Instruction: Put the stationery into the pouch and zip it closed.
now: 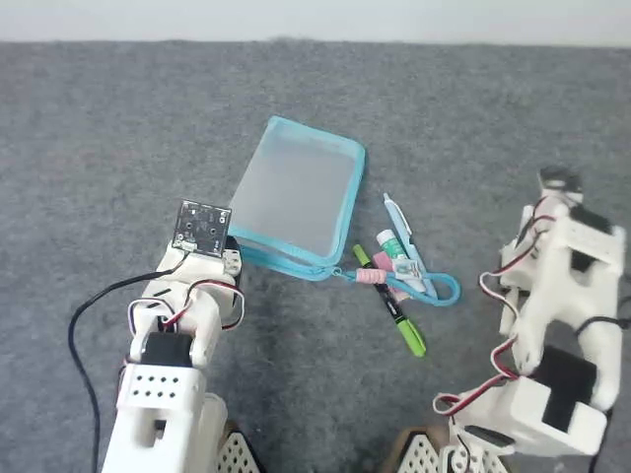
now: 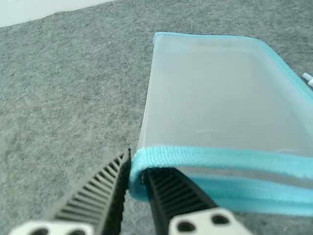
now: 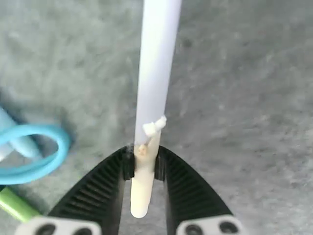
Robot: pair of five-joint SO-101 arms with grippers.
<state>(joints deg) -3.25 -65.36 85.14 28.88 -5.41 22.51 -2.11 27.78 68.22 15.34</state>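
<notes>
the left end effector pinches the near corner of the pouch. the right end effector grips a white pen pointing straight out, and the pouch mouth lies well to its left.

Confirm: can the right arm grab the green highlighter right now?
Probably not: the right gripper is shut on a white pen, so it has no free grip. The green highlighter itself lies mostly exposed on the mat.

Robotics lab bench: grey felt tabletop, pale wall behind.
</notes>
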